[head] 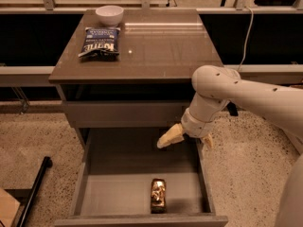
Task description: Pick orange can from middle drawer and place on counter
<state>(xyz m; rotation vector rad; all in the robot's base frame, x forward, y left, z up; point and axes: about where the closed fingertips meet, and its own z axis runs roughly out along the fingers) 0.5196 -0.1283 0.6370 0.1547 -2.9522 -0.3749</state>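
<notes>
Speckled terrazzo flooring surrounded a grey-brown cabinet, whose glossy counter [161,46] carried only two things: a white bowl [109,14] at the back-left corner and a blue chip bag [100,41] just in front of it along the left edge. That left the right half and the front edge bare, probably the easiest place to set something down.

Below the shut upper drawer front [123,113], the middle drawer [118,193] stood pulled fully out, so its floor was open to reach from above. The orange can [158,195] lay on its side close to the drawer's front edge, a little right of centre, its long axis running front to back and apart from every wall.

The gripper [184,144] hung over the drawer's back-right corner, just under the upper drawer front, with its two pale fingers [169,137] spread apart and holding nothing. It was well short of the can and above it. By my reading this was the approach: the wrist angled downward and the jaws stood wide, ready to straddle the can's narrow sides once the gripper came forward toward the front edge and descended.
</notes>
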